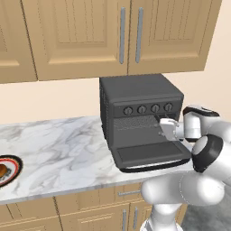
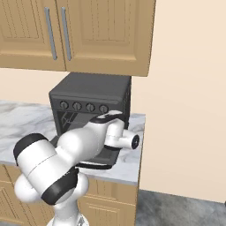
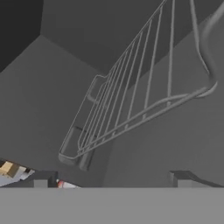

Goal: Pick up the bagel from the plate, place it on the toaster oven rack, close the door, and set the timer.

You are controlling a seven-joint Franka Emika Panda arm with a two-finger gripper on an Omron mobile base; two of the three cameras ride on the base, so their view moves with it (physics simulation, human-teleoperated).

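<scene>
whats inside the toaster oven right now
Inside the toaster oven sits the wire rack, bare; the bagel is on the plate. The cavity's far corner is too dark to see.

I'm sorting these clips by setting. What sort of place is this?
A rendered home kitchen, most likely: a marble-look countertop under wooden wall cabinets, with a toaster oven standing on it, door dropped open, and a plate bearing a bagel at the counter's left.
</scene>
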